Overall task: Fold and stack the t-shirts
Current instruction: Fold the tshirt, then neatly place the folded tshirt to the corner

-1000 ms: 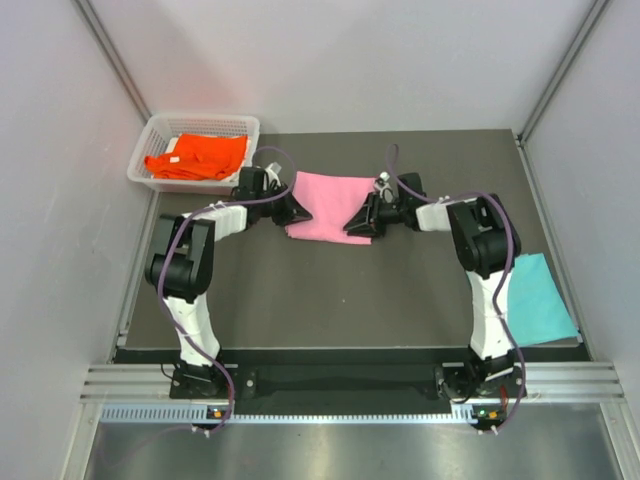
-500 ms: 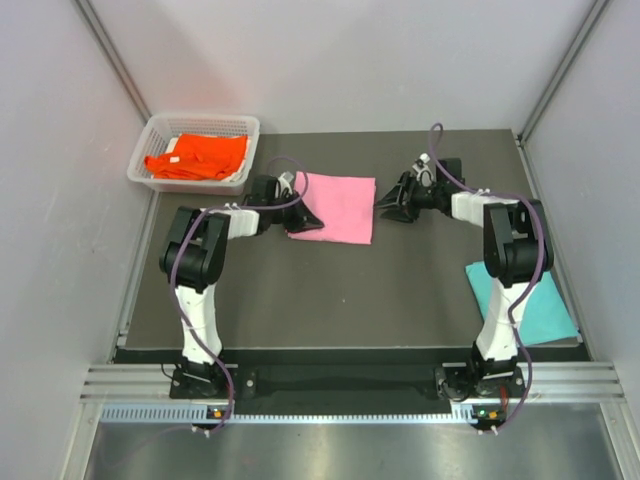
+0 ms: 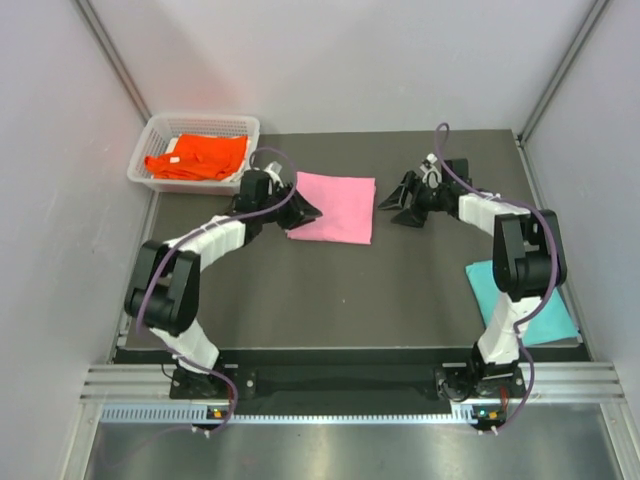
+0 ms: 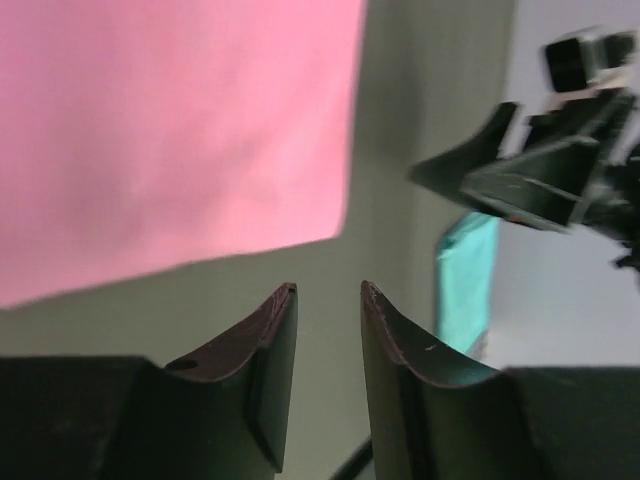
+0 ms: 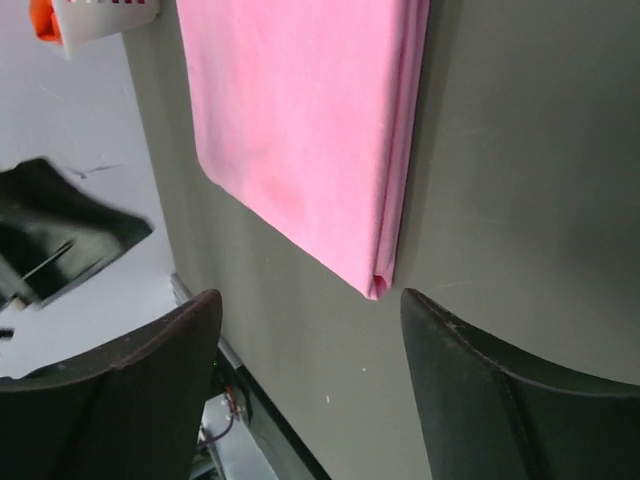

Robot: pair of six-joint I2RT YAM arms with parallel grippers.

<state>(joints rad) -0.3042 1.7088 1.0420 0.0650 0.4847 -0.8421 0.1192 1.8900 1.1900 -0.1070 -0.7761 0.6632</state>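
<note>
3 t-shirts are showing in the top view. 1 pink t-shirt [image 3: 335,207] is lying folded in the upper middle of the table [image 3: 330,290], 1 orange t-shirt [image 3: 197,155] is sitting in the 1 white basket [image 3: 205,119] at upper left, and 1 teal t-shirt [image 3: 555,310] is lying at lower right. of the 2 grippers, the left gripper [image 3: 303,213] is hovering at the pink one's left edge, jaws slightly apart and gripping nothing. the right gripper [image 3: 390,200] is sitting just right of it, jaws spread wide, empty.

Bright, even overhead light leaves only faint shadows on the table [image 3: 330,290]. The left wrist view is blurred throughout, the pink t-shirt [image 4: 170,130] soft-edged; the right wrist view smears at its left edge.
</note>
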